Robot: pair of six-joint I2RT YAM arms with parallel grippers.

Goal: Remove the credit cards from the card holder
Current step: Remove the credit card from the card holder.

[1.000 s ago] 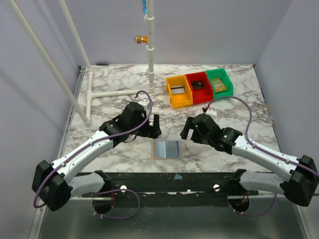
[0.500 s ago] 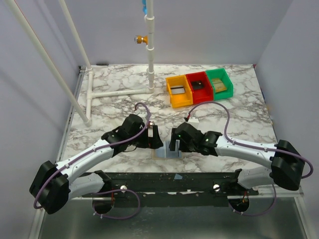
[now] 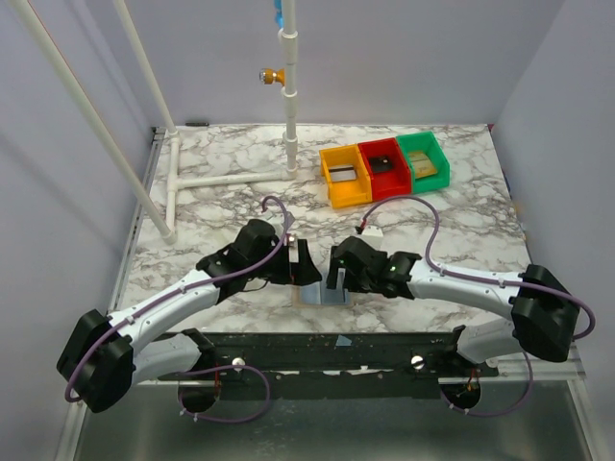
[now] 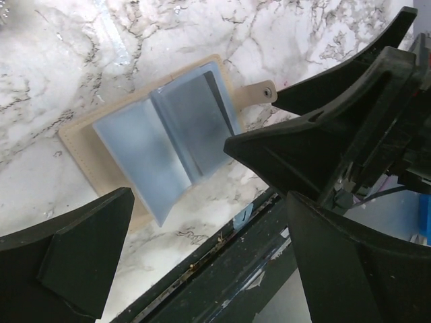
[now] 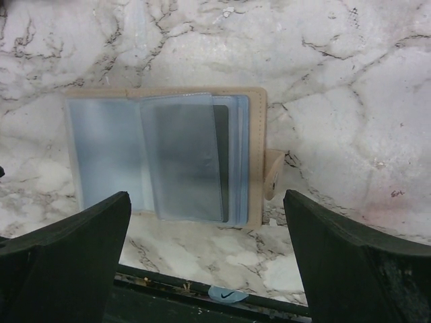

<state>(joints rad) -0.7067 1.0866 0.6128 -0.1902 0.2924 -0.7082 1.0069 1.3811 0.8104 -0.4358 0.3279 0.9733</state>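
The card holder (image 5: pixel 108 158) lies open flat on the marble by the table's front edge: a beige cover with grey-blue clear sleeves (image 4: pixel 145 151) and a snap tab (image 5: pixel 273 176). A grey card with a dark edge (image 5: pixel 221 161) shows inside the top right sleeve. In the top view both grippers hang over the holder (image 3: pixel 323 293) and hide part of it. My left gripper (image 3: pixel 306 271) (image 4: pixel 209 222) stands open above its left side. My right gripper (image 3: pixel 333 276) (image 5: pixel 205 225) stands open above its right side. Neither one holds anything.
Yellow (image 3: pixel 345 175), red (image 3: pixel 382 168) and green (image 3: pixel 424 159) bins stand at the back right. A white pipe frame (image 3: pixel 207 181) lies at the back left. The black front rail (image 5: pixel 202 296) runs just below the holder, with a small blue sticker (image 5: pixel 225 295) on it.
Both arms have come in over the holder; the right one swung left and toward the front edge. In the top view the holder went from fully visible to partly covered. Both grippers stayed open.
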